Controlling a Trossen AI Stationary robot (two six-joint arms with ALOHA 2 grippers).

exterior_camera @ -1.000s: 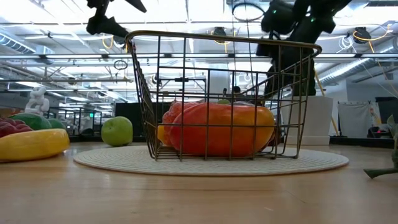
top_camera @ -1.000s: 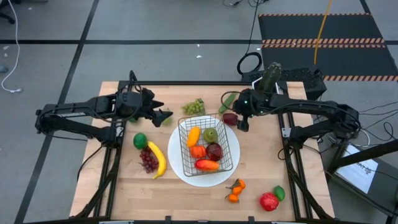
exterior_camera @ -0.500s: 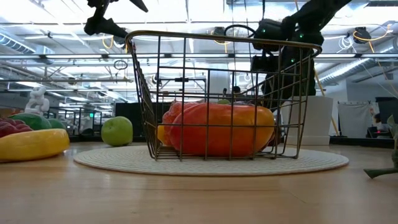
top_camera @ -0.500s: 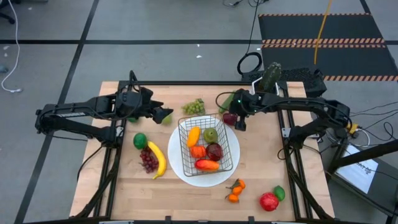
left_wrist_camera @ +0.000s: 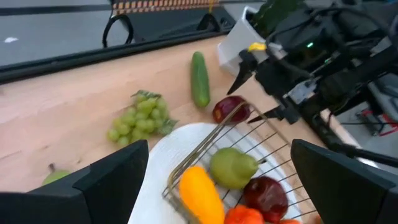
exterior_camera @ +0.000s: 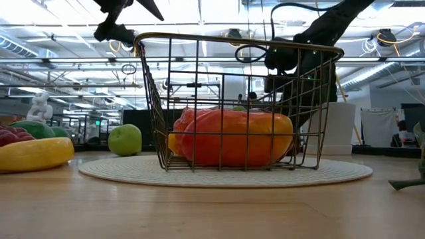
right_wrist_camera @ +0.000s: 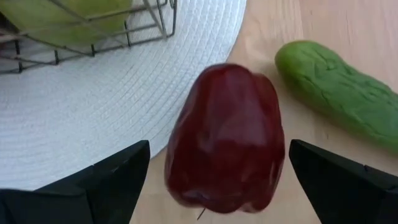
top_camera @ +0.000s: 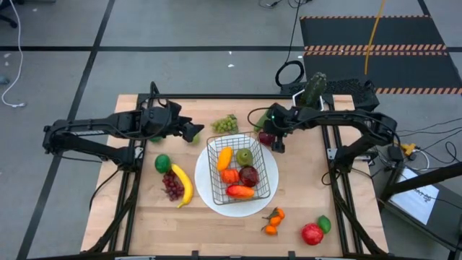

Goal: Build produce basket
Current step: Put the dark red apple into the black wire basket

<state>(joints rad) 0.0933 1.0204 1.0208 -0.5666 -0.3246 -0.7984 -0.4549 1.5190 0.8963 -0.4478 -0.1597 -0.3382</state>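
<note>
The wooden bench [top_camera: 216, 227] carries a round white plate [top_camera: 209, 191] at its middle. Near the far edge lie green grapes [top_camera: 225, 124], a cucumber [top_camera: 263, 118] and a dark red pepper [top_camera: 267, 137], which touches the plate's rim. Toward the left edge lie a lime [top_camera: 162, 163], purple grapes [top_camera: 172, 186] and a banana [top_camera: 183, 185]. By the near right corner lie tangerines [top_camera: 273, 221], a tomato [top_camera: 312, 233] and another lime [top_camera: 324, 223].

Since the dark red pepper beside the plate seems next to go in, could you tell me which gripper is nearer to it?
Right. The right gripper hangs open directly over the dark red pepper; the left gripper is open across the basket, far side of the green grapes.
</note>
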